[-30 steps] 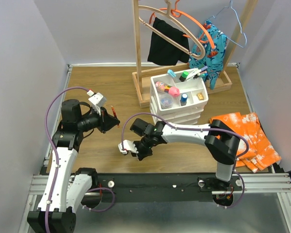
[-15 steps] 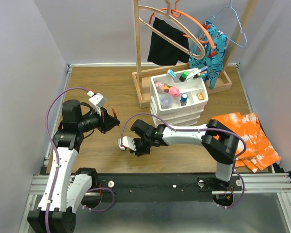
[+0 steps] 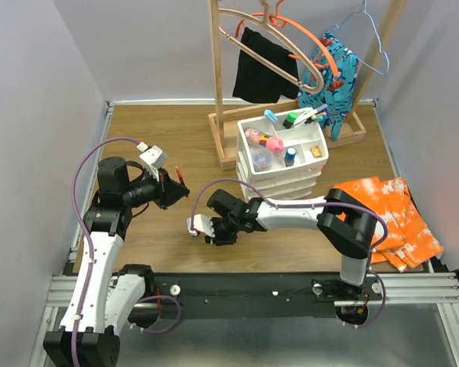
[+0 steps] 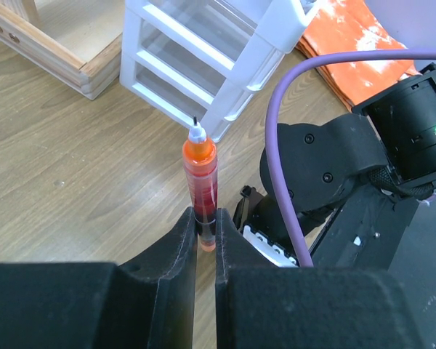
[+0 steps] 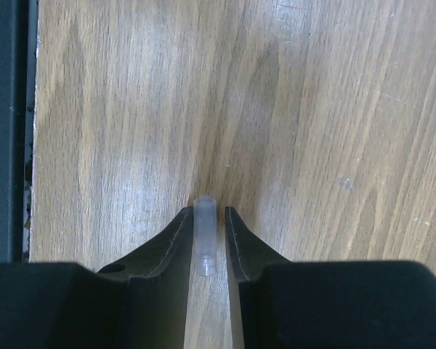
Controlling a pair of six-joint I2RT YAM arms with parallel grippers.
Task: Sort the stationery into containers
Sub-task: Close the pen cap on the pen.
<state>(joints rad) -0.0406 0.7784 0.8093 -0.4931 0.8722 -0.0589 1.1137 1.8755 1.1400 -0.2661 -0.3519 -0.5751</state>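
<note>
left gripper (image 4: pixel 206 231) clenched on red pen (image 4: pixel 201 178), tip poking toward 12; right gripper (image 5: pixel 205 218) jaws loose round clear cap (image 5: pixel 205 243) lying on table (image 5: pixel 312 109), sliver of gap at its 3 o'clock; white organiser (image 3: pixel 291 182) roughly 1 o'clock from it

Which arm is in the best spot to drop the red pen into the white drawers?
The left. The left tool grips the red pen, raised and pointing toward the white organiser. The right tool is down at the table around a small clear cap, no pen.
</note>
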